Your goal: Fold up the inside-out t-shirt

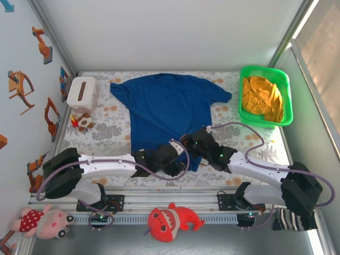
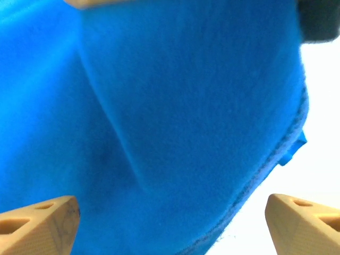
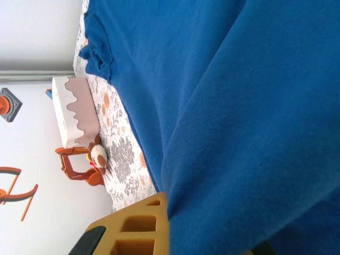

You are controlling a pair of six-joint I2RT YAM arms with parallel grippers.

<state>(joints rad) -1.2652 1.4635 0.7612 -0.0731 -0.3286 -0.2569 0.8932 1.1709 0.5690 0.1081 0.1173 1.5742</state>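
Pinching the shirt's (image 1: 170,106) near hem with the right tool (image 1: 195,147), holding the left tool (image 2: 170,218) spread wide over the same cloth alongside.

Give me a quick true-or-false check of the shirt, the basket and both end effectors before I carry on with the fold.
1. The t-shirt lies spread on the table, collar toward the far edge. True.
2. The tissue box stands right of the shirt. False: it stands to its left.
3. The orange-yellow garment sits in the green basket. True.
4. The left end effector is clamped shut. False: its fingers stand wide apart.
5. The right end effector is at the shirt's near hem. True.
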